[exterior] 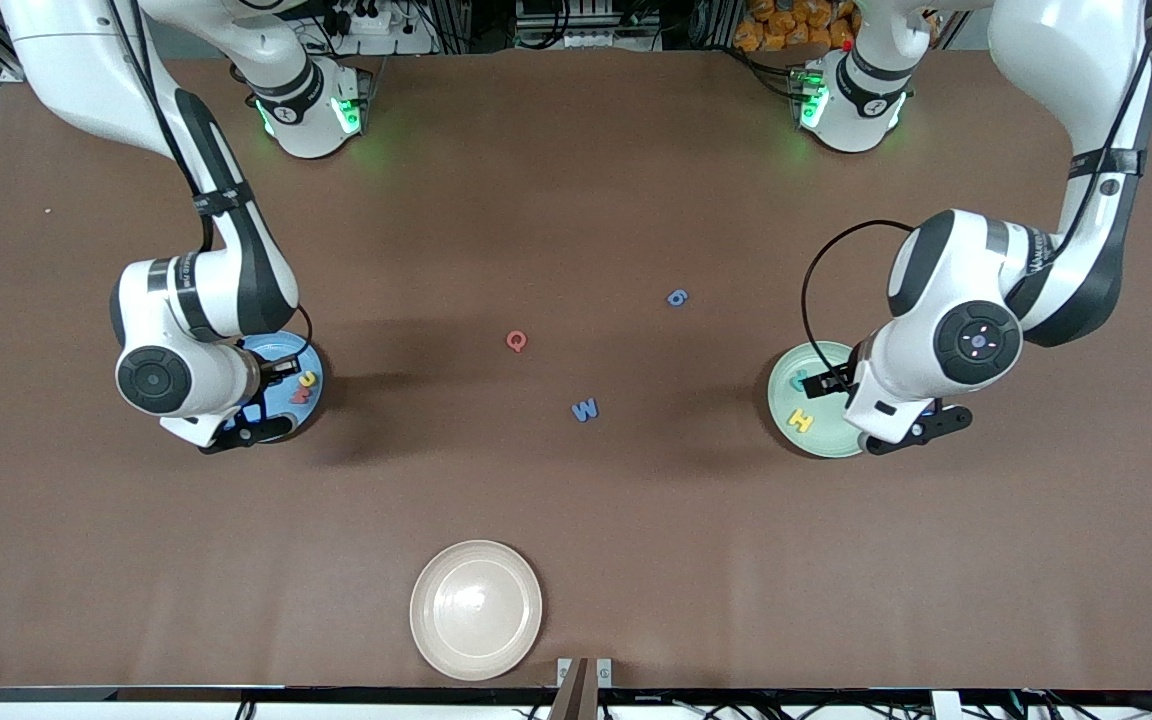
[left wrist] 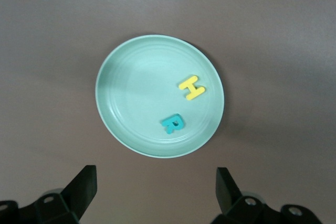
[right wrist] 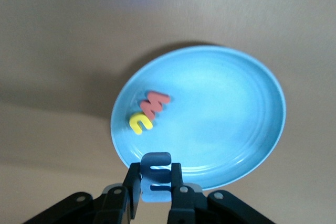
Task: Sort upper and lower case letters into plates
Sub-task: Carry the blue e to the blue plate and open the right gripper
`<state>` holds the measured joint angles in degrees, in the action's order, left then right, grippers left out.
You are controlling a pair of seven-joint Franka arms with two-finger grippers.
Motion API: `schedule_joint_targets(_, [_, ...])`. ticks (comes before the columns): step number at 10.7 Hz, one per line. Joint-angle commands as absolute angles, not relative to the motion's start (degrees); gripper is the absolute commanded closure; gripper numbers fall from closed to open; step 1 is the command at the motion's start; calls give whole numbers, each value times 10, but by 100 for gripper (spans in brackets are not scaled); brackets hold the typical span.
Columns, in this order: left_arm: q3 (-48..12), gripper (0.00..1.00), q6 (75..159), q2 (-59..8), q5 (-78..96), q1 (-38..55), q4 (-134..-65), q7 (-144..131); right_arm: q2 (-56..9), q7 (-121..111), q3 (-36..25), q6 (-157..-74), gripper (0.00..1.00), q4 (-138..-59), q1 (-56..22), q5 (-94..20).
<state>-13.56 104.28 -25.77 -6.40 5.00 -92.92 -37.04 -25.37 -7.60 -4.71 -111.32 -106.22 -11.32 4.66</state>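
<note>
Right wrist view: a small blue letter [right wrist: 156,177] is seen pinched between the closed fingers of the right gripper [right wrist: 156,191], which hangs over the rim of the blue plate [right wrist: 236,98]; the open bowl of the plate lies just ahead of the fingertips, so it is judged that only a short carry inward and a release are called for. A red letter [right wrist: 154,104] and a yellow letter [right wrist: 140,123] are already lying in that plate, touching each other, to one side of the spot under the fingers. The left gripper [left wrist: 156,192] is held over the table just beside the pale green plate [left wrist: 131,87] with its fingers spread wide and empty; a yellow H [left wrist: 191,87] and a teal R [left wrist: 172,124] lie in that plate. Out on the table, a red Q [exterior: 516,341], a blue W [exterior: 585,409] and a blue g [exterior: 676,297] are left between the two plates, the g lying closest to the left arm's end
</note>
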Motion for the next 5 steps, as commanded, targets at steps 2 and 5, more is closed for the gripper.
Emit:
schedule_joint_targets(2, [-136,0,1072,-285,-65,83,-925,-421,-206,-102,-52,-1122,0,-1101,-111,37])
schedule_joint_targets(5, [-136,0,1143,-326,-56,124,-924,-461,-162,-102,-53,-1057,0,-1058,-117,38])
